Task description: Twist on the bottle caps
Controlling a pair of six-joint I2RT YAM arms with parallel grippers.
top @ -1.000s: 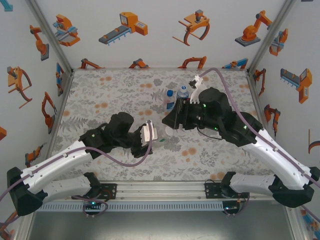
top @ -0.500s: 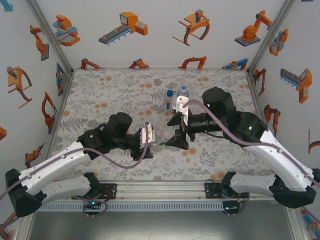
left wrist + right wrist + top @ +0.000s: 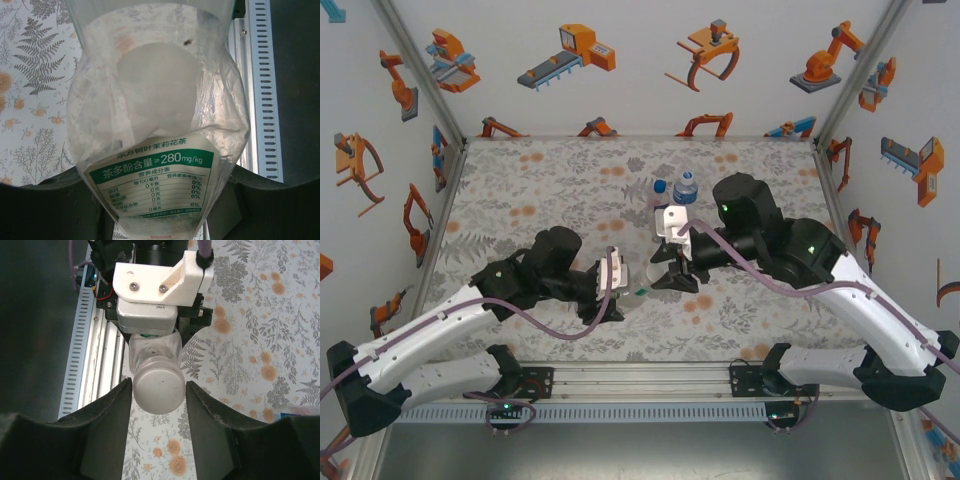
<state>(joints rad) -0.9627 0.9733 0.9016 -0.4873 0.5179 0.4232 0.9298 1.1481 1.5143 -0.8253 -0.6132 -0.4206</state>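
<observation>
Cross-threading looks the likeliest trouble. The left gripper is clamped on the slim bottle with the white-and-green label, holding it off the table at a steep tilt with the neck aimed up at the right arm. In the right wrist view the white cap sits at the mouth of that bottle. The right gripper has a finger close on either side of it, but whether the pads already press the cap or stand a hair clear cannot be told. How far the cap is threaded cannot be told either. If it sits askew on the neck, a turn would probably jam it crooked rather than draw it down. The bottle's walls look thin and soft, so twisting force could spin or buckle it in the left fingers instead of tightening anything. A push along its axis might slide it backwards through that hold. A round, smooth cap may also slip between flat pads, and with the bottle tilted neck-up a loose cap could still fall to the table. Two blue-capped bottles stand just behind the right wrist, near enough that a wide roll of that arm could knock them.
</observation>
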